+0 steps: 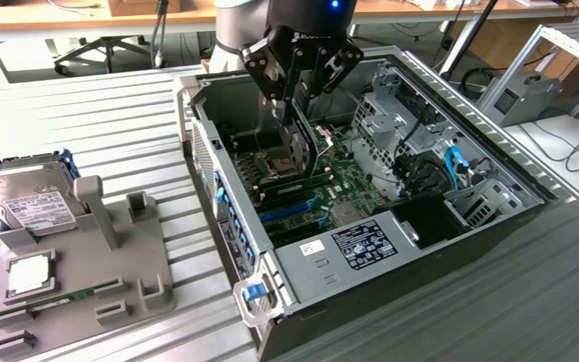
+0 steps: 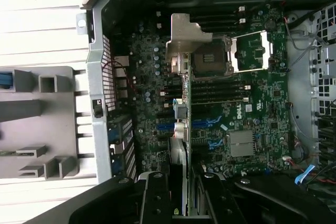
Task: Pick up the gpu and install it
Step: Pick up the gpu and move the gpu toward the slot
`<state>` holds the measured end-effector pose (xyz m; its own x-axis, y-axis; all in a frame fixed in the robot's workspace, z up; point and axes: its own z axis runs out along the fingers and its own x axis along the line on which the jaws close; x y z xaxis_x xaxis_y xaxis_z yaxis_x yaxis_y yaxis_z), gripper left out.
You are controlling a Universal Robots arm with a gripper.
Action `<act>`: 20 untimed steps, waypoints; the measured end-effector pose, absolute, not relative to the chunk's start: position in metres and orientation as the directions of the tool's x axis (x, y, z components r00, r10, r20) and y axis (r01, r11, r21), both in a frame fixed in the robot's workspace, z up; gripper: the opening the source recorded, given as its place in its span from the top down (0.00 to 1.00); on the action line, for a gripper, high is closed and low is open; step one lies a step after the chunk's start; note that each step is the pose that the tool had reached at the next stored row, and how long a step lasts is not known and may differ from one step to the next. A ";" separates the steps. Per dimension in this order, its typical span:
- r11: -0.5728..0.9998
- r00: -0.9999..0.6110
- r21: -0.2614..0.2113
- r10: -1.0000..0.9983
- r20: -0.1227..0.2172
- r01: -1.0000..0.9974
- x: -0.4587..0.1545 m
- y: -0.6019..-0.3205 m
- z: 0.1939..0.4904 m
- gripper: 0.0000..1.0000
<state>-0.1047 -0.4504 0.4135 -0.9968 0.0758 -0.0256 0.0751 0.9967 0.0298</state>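
Observation:
My gripper (image 1: 303, 102) hangs over the open computer case (image 1: 531, 181), shut on the gpu (image 1: 303, 147). The gpu shows edge-on as a thin dark card pointing down toward the motherboard (image 1: 345, 185). In the wrist view the gpu (image 2: 181, 114) runs out from between my gripper's (image 2: 184, 203) black fingers (image 2: 155, 198), with its silver end bracket (image 2: 186, 38) at the far end. It hovers above the motherboard (image 2: 252, 108), close to the blue expansion slots (image 2: 205, 121). I cannot tell whether the card's lower edge touches a slot.
A grey parts fixture (image 1: 108, 271) lies on the slatted table at the exterior view's left, carrying a hard drive (image 1: 28, 200), a processor (image 1: 30, 275) and a RAM stick (image 1: 63, 302). Drive cages and cables (image 1: 451, 170) crowd the case at the exterior view's right.

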 end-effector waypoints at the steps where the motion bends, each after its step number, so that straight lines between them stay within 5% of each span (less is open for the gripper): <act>1: 0.997 -0.997 0.030 0.076 -0.026 0.075 -0.105 -0.450 0.413 0.74; 20: 0.997 -0.997 0.030 0.076 -0.026 0.075 -0.101 -0.450 0.409 0.74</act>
